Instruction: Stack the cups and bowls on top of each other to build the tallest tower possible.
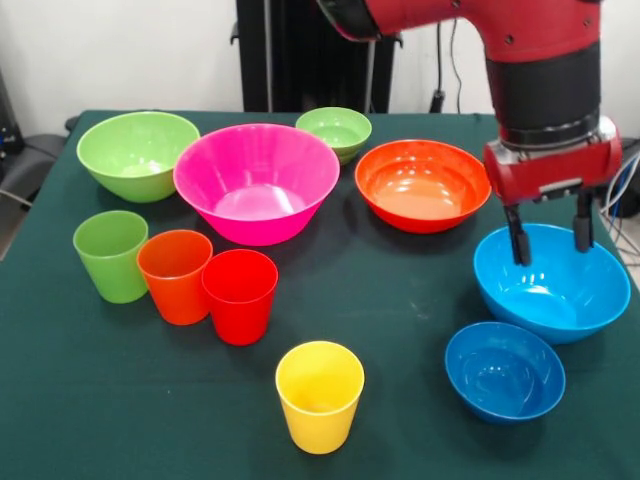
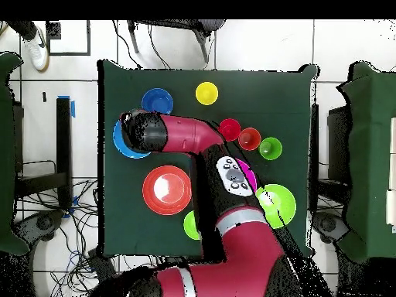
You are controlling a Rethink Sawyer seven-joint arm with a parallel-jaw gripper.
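My gripper is open and empty, its fingers hanging over the far rim of the big blue bowl. In the overhead view the arm's wrist covers the gripper and part of that bowl. The small blue bowl sits just in front of it. The yellow cup stands alone near the front. The red cup, orange cup and light green cup stand in a row at the left. Every piece stands by itself on the table.
The big pink bowl is in the middle, the big light green bowl at the far left, the small light green bowl at the back, and the wide orange bowl beside the big blue one. The table's cloth is dark green.
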